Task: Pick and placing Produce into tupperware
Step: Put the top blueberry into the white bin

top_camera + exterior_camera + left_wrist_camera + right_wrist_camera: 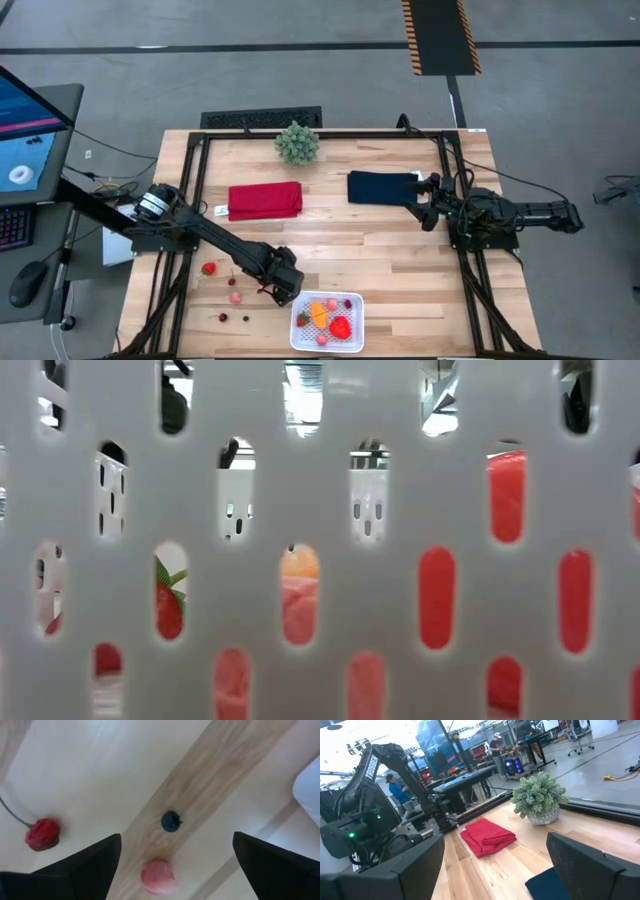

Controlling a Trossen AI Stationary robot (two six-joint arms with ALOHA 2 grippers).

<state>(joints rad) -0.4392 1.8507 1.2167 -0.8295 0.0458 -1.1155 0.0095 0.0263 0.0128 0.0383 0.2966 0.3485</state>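
The left claw (283, 290) hovered low over the desk (400, 270), just beside the white tupperware (327, 322); its fingers (85, 870) stood spread wide in the left wrist view, pinching nothing. Between them that view showed a pink fruit (159, 877), a small dark blue piece (171, 821) and, off to one side, a dark red cherry (42, 834) with its stem, all lying loose on the wood. From above, the tupperware already held an orange piece (319, 312), a red pepper-like piece (342, 327) and a strawberry (304, 320), while another strawberry (208, 268) lay apart on the desk. The low view was almost filled by the container's slotted wall (330, 510), with red and pink shapes behind the slots, hard to name. The right claw (424, 208) waited open by the navy cloth (383, 187); its wrist view showed the red cloth (487, 836) and green plant (540, 797).
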